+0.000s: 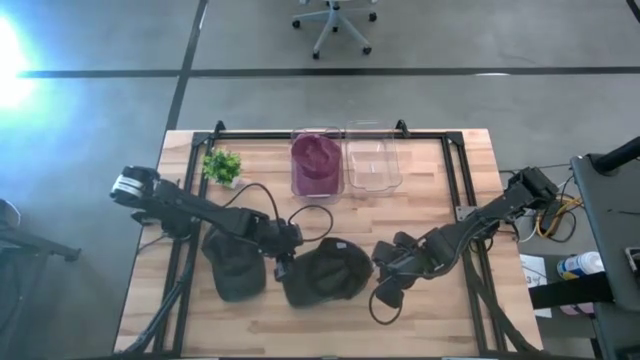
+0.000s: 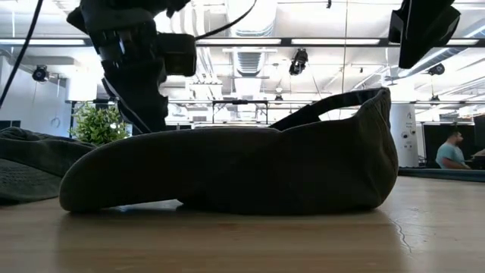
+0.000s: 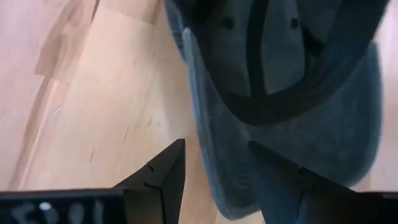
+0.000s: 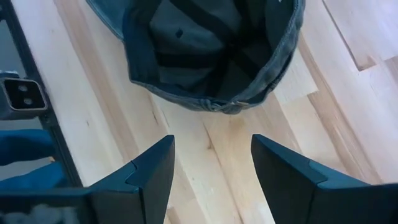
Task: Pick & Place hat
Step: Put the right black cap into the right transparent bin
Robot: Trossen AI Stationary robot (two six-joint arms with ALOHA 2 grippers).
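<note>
Dark fingers of the left gripper [image 3: 214,180] stand parted over the brim edge of the upturned hat [image 1: 322,272], gripping nothing. At about three o'clock from the hat, the right gripper [image 4: 211,168] hangs spread over bare desk [image 1: 440,325] just short of the crown's rim, also empty. A second dark hat [image 1: 235,268] lies at nine o'clock, and two bins [image 1: 345,160], one holding a purple hat, sit at twelve. Being soft, light fabric, the cap will likely fold and sag; a pinch on the stiffer brim or the rim seam looks surest.
</note>
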